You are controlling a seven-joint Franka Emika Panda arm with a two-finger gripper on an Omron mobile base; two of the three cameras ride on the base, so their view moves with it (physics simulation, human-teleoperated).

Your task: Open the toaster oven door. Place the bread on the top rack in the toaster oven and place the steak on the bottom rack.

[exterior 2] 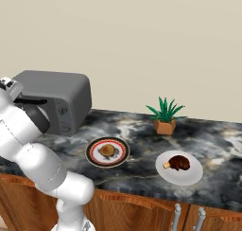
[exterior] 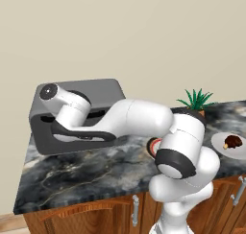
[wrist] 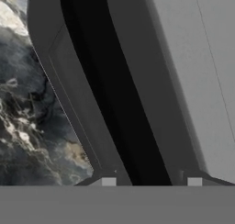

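The grey toaster oven (exterior: 96, 96) stands at the counter's left end, also seen as the toaster oven (exterior 2: 56, 100). My arm reaches across its front. In the hand view my gripper (wrist: 151, 182) is open, its fingertips (wrist: 109, 182) spread to either side of a black band that runs along the dark door panel (wrist: 78, 99); I cannot tell whether that band is a handle or a gap. The bread (exterior 2: 108, 151) lies on a red-rimmed plate (exterior 2: 92, 152). The steak (exterior 2: 178, 163) lies on a white plate (exterior 2: 189, 177), right of the bread.
A small potted plant (exterior 2: 165, 115) stands at the back of the dark marble counter (exterior 2: 142, 178). Wooden cabinet doors with metal handles (exterior 2: 177, 216) run below the counter's front edge. The wall rises directly behind the oven.
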